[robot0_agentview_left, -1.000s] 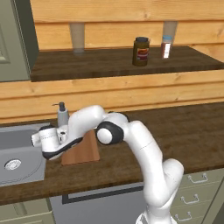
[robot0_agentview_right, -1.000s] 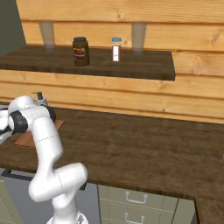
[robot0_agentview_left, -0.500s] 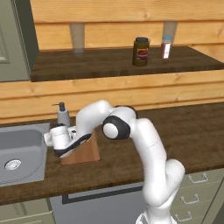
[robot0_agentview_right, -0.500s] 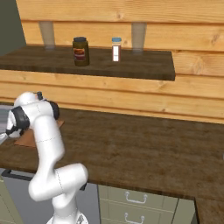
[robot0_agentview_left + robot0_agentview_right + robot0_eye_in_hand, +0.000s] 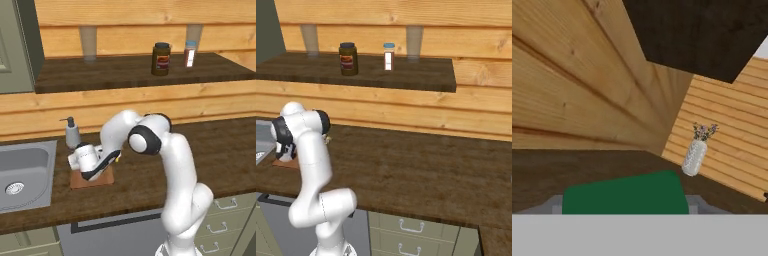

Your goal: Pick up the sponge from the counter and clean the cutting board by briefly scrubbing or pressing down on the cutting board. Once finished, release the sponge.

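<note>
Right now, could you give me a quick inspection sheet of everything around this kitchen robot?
Surface: long dark brown wood-grain counter with a steel sink at its left.
Job's things: flat reddish-brown wooden cutting board beside the sink; dark green sponge between the fingers, just past the board's right edge.
Clutter: grey soap dispenser behind the board.
Grippers: two-finger gripper shut on the sponge, pointing sideways past the board's right edge.
Cables: nothing seen.
Surroundings: dark wooden shelf with a dark jar, small white shaker and two glasses; white vase of flowers on the counter, in the hand view.
</note>
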You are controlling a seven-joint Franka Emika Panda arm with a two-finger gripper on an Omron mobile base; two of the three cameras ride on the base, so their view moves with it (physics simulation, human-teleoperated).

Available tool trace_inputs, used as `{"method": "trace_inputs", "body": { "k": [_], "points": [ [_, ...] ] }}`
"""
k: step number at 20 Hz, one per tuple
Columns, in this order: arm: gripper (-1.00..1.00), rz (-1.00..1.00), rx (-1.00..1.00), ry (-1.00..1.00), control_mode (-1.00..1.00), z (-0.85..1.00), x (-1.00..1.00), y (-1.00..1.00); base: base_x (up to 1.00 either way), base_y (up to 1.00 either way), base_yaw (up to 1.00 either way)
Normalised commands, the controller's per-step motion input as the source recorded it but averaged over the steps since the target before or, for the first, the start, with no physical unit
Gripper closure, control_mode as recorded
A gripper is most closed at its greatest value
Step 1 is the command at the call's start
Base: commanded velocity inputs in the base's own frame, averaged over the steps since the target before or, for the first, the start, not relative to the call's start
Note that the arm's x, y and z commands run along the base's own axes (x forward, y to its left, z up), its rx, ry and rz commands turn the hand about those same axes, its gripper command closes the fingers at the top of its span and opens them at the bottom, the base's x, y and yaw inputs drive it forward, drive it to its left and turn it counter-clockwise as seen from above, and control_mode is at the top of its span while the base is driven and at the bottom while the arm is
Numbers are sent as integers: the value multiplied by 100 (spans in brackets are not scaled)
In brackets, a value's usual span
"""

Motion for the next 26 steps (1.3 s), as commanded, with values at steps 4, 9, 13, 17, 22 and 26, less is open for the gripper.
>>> {"method": "trace_inputs", "body": {
  "k": [4,9,13,17,22,26],
  "points": [
    [100,3,4,-51,-100,-49,-55,-91,0,0,0],
    [100,-8,69,-18,-100,85,-25,-25,0,0,0],
    [100,-21,83,-16,-100,44,-35,-19,0,0,0],
    [100,-16,59,1,-100,18,-27,-5,0,0,0],
    [100,0,55,13,-100,6,-23,-34,0,0,0],
    [100,0,32,-4,-100,-52,-31,-41,0,0,0]
  ]
}}
